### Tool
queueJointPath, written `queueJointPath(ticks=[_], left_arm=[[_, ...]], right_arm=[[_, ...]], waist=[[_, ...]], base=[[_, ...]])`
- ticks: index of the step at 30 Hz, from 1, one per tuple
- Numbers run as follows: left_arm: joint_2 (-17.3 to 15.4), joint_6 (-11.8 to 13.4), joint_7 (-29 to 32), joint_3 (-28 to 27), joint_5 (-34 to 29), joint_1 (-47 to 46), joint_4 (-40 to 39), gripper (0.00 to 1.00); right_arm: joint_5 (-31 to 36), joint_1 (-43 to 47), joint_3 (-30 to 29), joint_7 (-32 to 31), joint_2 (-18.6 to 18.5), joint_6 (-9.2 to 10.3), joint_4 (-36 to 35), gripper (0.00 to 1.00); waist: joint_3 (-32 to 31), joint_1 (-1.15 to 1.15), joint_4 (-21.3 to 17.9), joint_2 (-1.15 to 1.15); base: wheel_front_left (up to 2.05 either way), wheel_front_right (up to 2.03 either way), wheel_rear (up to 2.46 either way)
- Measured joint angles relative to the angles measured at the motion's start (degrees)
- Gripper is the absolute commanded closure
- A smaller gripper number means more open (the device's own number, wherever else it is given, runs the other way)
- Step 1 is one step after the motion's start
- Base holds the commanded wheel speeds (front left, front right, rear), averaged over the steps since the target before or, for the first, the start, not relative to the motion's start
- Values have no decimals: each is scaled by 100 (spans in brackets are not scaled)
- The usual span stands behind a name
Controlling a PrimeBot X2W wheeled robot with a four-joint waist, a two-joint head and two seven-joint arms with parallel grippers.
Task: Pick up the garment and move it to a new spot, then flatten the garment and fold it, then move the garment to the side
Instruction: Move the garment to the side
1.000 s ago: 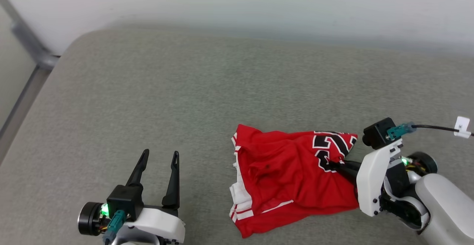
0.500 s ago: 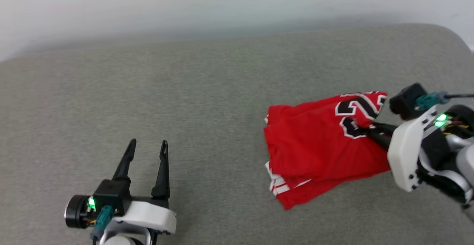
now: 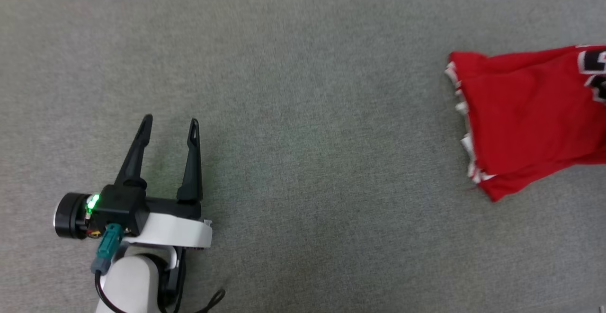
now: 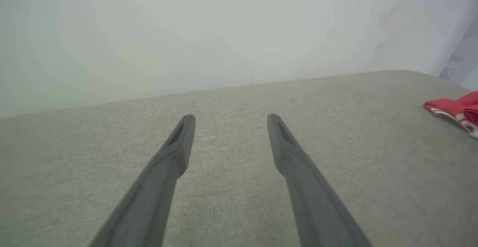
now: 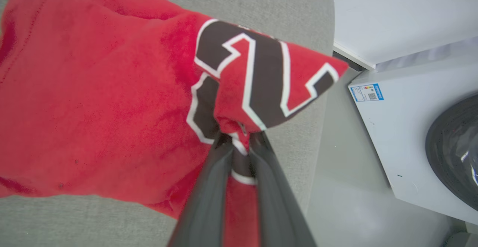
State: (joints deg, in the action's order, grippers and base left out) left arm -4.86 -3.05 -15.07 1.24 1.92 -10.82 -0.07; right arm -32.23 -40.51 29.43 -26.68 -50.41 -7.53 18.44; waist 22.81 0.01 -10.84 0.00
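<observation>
grey cushion (image 3: 303,114) has the garment (image 3: 521,114) at its right end, long axis across the head view, white-trimmed end pointing left, number end rightward. right gripper (image 5: 239,142) is clamped on the number fabric; left gripper (image 3: 170,126) gapes, empty. garment lies farther from it than before.
</observation>
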Motion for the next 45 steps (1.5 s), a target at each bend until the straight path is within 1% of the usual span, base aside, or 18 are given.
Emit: queueJointPath(ticks=[3, 9, 12, 16, 17, 18, 19, 23, 27, 29, 32, 35, 37, 38, 42, 44, 45], left_arm=[[-44, -33, 0, -11, -16, -157, -90, 0], [-113, -52, 0, -33, -30, -444, -200, 0], [-141, -68, 0, -10, -68, -548, -252, 0], [-159, -85, -2, 13, -78, -611, -299, 0], [-165, -83, -2, 10, -82, -611, -292, 0], [-168, -82, -1, 10, -83, -611, -280, 0], [-169, -75, -1, 3, -83, -610, -263, 0], [-160, -25, 0, -22, -71, -487, -189, 0], [-90, 24, 0, -22, -13, -263, -109, 0], [-42, 59, 0, -21, 13, -132, -77, 0], [9, 112, 0, -18, 47, 66, -32, 0], [43, 163, 0, -11, 88, 256, 22, 0], [71, 188, 0, -13, 113, 370, 51, 0], [71, 188, 0, -13, 113, 370, 51, 0], [103, 219, 0, -34, 141, 628, 100, 0], [111, 231, 0, -56, 168, 726, 109, 0], [119, 249, 0, -78, 180, 812, 116, 0]], right_arm=[[125, -142, -350, 10, -82, -1, 377, 100], [319, -396, -1176, 268, -224, 0, 1271, 100], [438, -495, -1457, 361, -164, 0, 1564, 100], [699, -636, -1802, 579, 153, 0, 1862, 100], [826, -671, -1873, 673, 233, -1, 1918, 87], [964, -692, -1940, 739, 292, -1, 1981, 54], [1072, -714, -2004, 759, 346, 0, 2058, 0], [1507, -713, -2215, 856, 549, -1, 2254, 0], [1830, -665, -2375, 1090, 679, 0, 2167, 0], [1946, -605, -2435, 1339, 736, 0, 1964, 0], [2150, -536, -2685, 2018, 904, 0, 1572, 0], [2420, -434, -3083, 2688, 1196, 1, 1274, 0], [2597, -274, -3230, 3077, 1439, 0, 1111, 0], [2597, -274, -3230, 3077, 1439, 0, 1111, 0], [2762, -16, -3309, 3716, 1963, 0, 743, 0], [2750, 157, -3267, 3893, 2172, 1, 578, 0], [2692, 313, -3238, 4017, 2377, 1, 375, 0]], waist=[[333, 0, -8, 0], [907, 0, 14, 0], [1113, 0, 39, 0], [1220, 0, 74, 0], [1202, 0, 74, 0], [1173, 0, 73, 0], [1137, 0, 74, 0], [914, 0, 79, 0], [575, 0, 98, 0], [380, -1, 114, 0], [71, -1, 149, 0], [-246, -2, 204, 0], [-453, -2, 254, 0], [-453, -2, 254, 0], [-859, -2, 380, 0], [-1043, -2, 460, 0], [-1208, -3, 549, 0]], base=[[0, 0, 0], [0, 0, 0], [0, 0, 0], [0, 0, 0], [0, 0, 0], [0, 0, 0], [0, 0, 0], [0, 0, 0], [0, 0, 0], [0, 0, 0], [0, 0, 0], [0, 0, 0], [0, 0, 0], [0, 0, 0], [0, 0, 0], [0, 0, 0], [0, 0, 0]])
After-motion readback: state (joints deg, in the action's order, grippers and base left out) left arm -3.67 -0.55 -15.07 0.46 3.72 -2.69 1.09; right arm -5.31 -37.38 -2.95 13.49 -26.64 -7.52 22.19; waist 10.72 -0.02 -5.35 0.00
